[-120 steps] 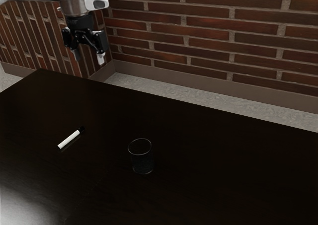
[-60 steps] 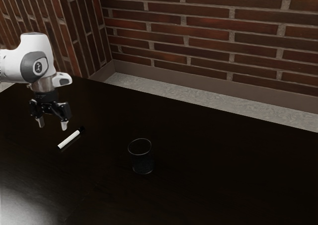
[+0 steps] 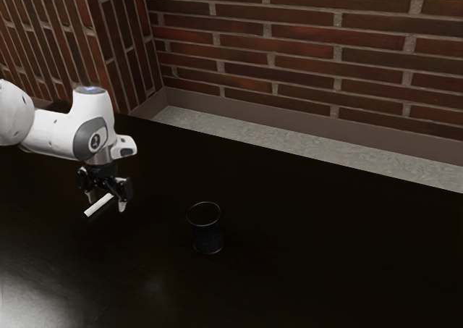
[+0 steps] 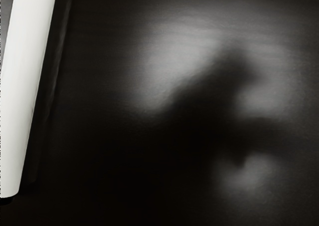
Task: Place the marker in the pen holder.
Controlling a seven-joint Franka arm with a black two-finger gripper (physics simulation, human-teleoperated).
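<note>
Fingers (image 3: 122, 206) spread wide, low by white marker (image 3: 98, 205); pen holder (image 3: 208, 240) (dark, round-rimmed) upright, well apart.

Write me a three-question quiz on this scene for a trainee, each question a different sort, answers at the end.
1. Which is nearer the black two-finger gripper: the white cylindrical marker or the dark, round pen holder?
2. True or false: the gripper is shut on the marker.
3. Fill the gap with "upright" or "sideways": the pen holder stands ____ on the dark, glossy table.

Key: 1. The marker. 2. False. 3. Upright.
</note>
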